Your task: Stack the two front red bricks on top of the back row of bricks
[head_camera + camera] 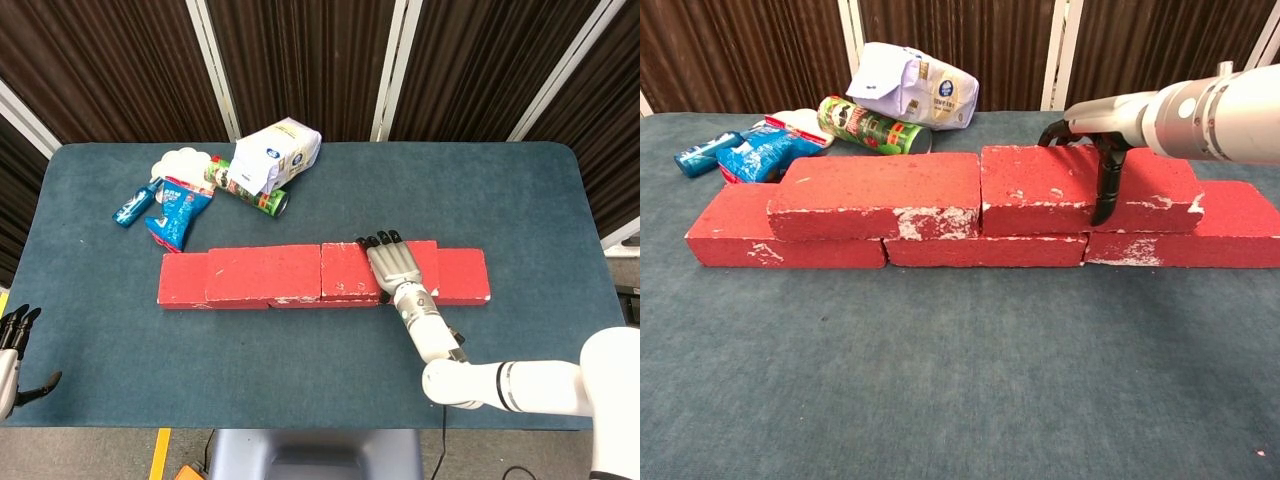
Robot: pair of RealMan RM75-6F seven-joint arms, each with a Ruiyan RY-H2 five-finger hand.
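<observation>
nearest the robot, the left hand (pixel 12 345) hangs off the front left corner of the blue tabletop (pixel 300 360), its dark fingers apart and holding nothing. the right arm reaches in from the front right, and the right hand (pixel 393 265) lies palm down over the right upper brick (pixel 1085 187); fingers (pixel 1053 131) curl over the brick's back edge while the thumb (pixel 1105 190) runs down its front face, so the hand grips that brick. in the chest view this brick sits on the bottom row, its left end just beside, perhaps touching, the left upper brick (pixel 878 193), which is free of both hands. both upper bricks rest on the back row: a left bottom brick (pixel 740 238) sticking out past the stack on the left, a middle bottom brick (pixel 985 250) showing only as a thin front strip, and a right bottom brick (pixel 1230 228) sticking out to the right. all the bricks are red with white scuffs along their edges. farther back on the left, well apart from the bricks, lie a green tube can (pixel 872 127) on its side, a white bag (pixel 915 88) resting on it, a blue snack packet (pixel 177 209), a small blue bottle (pixel 133 205) and a white round item (pixel 182 161) i cannot identify. dark pleated curtains (pixel 300 60) close off the back.
</observation>
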